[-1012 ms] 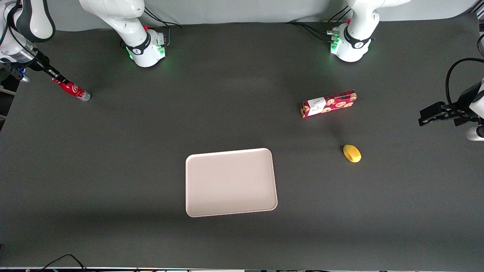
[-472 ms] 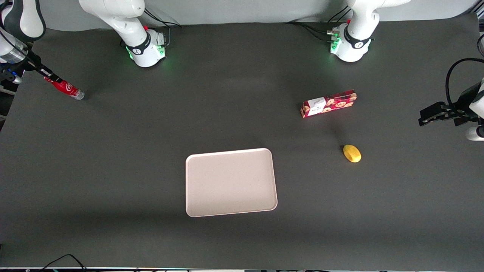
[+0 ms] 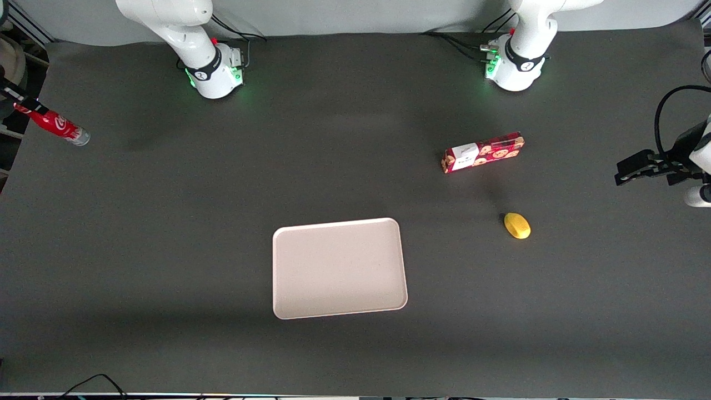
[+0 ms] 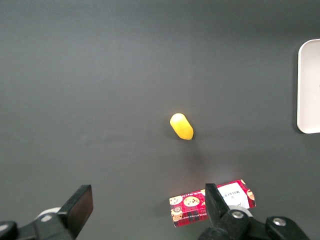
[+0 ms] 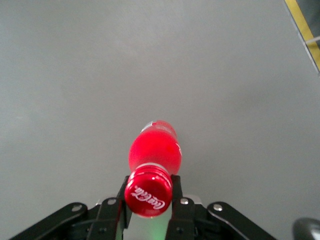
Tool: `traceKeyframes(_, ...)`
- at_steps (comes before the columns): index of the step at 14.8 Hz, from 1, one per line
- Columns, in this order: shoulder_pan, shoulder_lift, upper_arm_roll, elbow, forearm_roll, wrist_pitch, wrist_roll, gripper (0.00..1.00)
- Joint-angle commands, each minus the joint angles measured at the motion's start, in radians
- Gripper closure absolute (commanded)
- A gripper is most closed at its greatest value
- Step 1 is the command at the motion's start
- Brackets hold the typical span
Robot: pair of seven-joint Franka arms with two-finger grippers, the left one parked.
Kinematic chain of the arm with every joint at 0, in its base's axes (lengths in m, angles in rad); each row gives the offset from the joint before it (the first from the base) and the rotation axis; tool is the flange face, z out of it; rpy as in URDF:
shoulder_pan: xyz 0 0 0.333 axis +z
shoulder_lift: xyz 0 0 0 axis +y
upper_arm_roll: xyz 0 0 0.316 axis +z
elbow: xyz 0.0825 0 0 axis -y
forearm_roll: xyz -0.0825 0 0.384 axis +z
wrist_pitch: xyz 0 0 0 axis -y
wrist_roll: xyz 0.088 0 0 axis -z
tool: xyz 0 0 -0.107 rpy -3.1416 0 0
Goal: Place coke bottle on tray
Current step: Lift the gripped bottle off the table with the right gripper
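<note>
The coke bottle [image 3: 55, 124] is a small red bottle with white script and a silvery base, hanging tilted in the air at the working arm's end of the table. My gripper [image 3: 28, 105] is shut on its neck just below the red cap [image 5: 148, 193]; the black fingers [image 5: 176, 186] press both sides of it, and the bottle's body [image 5: 155, 150] points down toward the mat. The tray [image 3: 339, 268], pale pinkish-beige with a low rim, lies flat near the middle of the table, nearer the front camera and well apart from the bottle. Nothing lies on it.
A red cookie-patterned box [image 3: 483, 152] lies toward the parked arm's end of the table, and a yellow lemon-like object [image 3: 517, 225] sits a little nearer the front camera than the box. Both also show in the left wrist view: box [image 4: 212, 202], yellow object [image 4: 181, 126].
My gripper has carried the coke bottle outward toward the working arm's edge of the table and much higher. The tray, box and yellow object have not moved.
</note>
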Motion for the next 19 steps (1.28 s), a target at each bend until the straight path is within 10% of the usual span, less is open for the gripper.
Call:
traceKeyframes(1, 0.007, 0.014, 0.046, 0.137, 0.064, -0.089, -0.003, 1.00)
traceKeyframes(9, 0.108, 0.047, 0.092, 0.214, 0.150, -0.157, 0.015, 1.00)
traceKeyframes(19, 0.114, 0.220, 0.422, 0.298, 0.320, -0.100, 0.251, 1.00)
